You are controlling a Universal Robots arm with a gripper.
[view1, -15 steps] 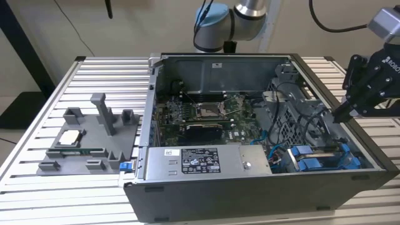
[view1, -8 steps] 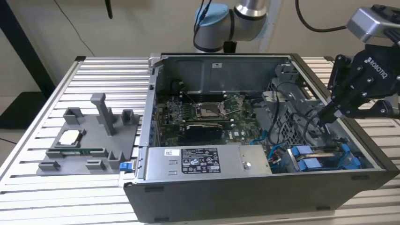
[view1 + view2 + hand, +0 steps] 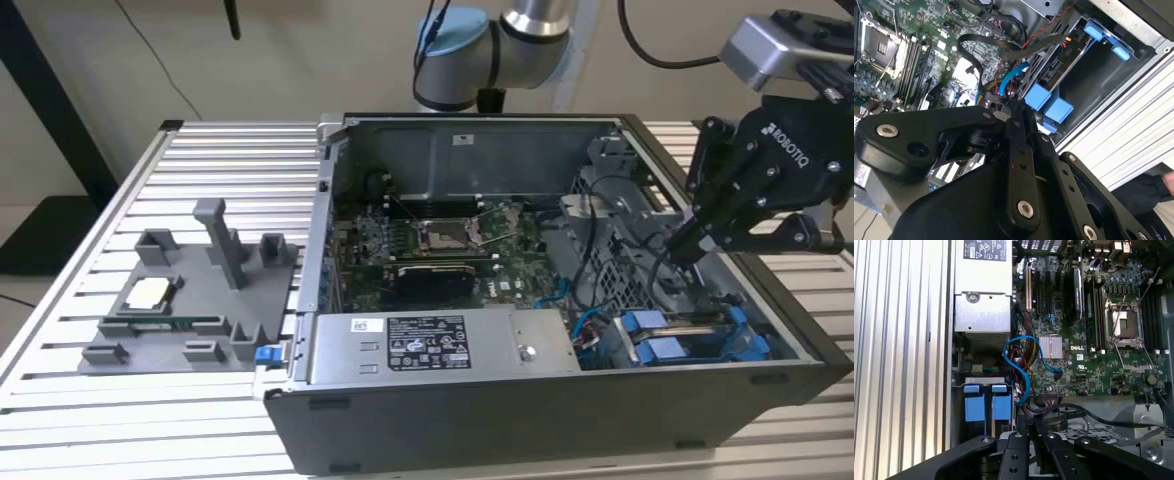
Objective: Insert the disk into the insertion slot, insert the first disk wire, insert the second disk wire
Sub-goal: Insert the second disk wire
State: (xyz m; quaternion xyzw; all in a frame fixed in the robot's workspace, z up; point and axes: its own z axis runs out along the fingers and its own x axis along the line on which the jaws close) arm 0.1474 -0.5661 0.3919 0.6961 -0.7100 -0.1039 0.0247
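Gripper (image 3: 687, 240), jaws pinched on a black wire (image 3: 1054, 407), hangs just inside the case's (image 3: 534, 430) right wall. Near-right, the disk (image 3: 1064, 62) sits in the insertion slot (image 3: 1104, 82).

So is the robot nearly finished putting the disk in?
Partly. The disk with its blue frame already looks seated in the insertion slot. The gripper is down beside it and seems shut on a black wire, so one wire is in hand. I can't see either wire plugged in, so both look left to do.
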